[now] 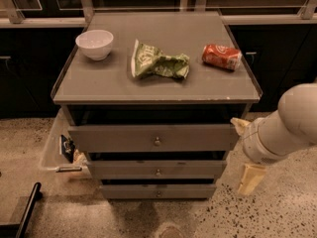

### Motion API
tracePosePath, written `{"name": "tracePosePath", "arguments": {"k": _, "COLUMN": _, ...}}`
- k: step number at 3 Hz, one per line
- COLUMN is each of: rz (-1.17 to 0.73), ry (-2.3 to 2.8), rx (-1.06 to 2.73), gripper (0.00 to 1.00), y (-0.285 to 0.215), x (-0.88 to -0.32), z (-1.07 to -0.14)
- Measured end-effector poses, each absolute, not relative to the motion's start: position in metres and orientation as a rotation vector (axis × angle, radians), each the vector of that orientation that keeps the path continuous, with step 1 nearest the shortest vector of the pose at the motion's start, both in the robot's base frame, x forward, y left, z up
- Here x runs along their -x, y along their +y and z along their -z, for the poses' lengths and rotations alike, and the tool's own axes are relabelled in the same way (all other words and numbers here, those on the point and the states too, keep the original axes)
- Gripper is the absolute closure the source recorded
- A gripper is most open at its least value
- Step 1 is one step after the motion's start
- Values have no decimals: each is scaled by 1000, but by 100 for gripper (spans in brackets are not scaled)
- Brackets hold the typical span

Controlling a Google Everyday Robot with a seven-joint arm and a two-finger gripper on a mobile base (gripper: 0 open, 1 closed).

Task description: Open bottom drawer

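The grey cabinet has three drawer fronts stacked one above the other. The bottom drawer (158, 191) is the slimmest and lowest, just above the floor, with a tiny round knob (158, 194) at its centre. It sits pushed in, flush with the two fronts above it. My gripper (240, 155) is to the right of the cabinet, beside the right ends of the top and middle fronts. Its cream fingers (250, 178) are spread apart and hold nothing. It is apart from the bottom drawer's knob, above it and to the right.
On the cabinet top (114, 83) lie a white bowl (94, 44), a crumpled green chip bag (158, 63) and a red can (221, 56) on its side. A clear bin (55, 148) stands on the floor at the left. Dark cabinets run behind. A black bar (27, 207) lies at the lower left.
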State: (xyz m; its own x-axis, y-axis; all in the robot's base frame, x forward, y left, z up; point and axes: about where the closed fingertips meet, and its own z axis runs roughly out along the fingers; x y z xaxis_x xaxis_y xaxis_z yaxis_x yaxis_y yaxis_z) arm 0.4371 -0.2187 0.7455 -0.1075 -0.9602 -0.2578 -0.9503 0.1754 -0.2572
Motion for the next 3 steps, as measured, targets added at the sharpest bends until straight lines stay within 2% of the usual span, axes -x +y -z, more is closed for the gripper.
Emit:
{"name": "tracePosePath", "arguments": {"k": 2, "rz": -4, "ry": 2052, "rx": 1831, "gripper": 0, "y": -220, "x": -456, "z": -656}}
{"name": "tracePosePath", "arguments": {"k": 3, "rz": -57, "ry": 2026, "rx": 1842, "gripper": 0, "y": -226, "x": -465, "z": -582}}
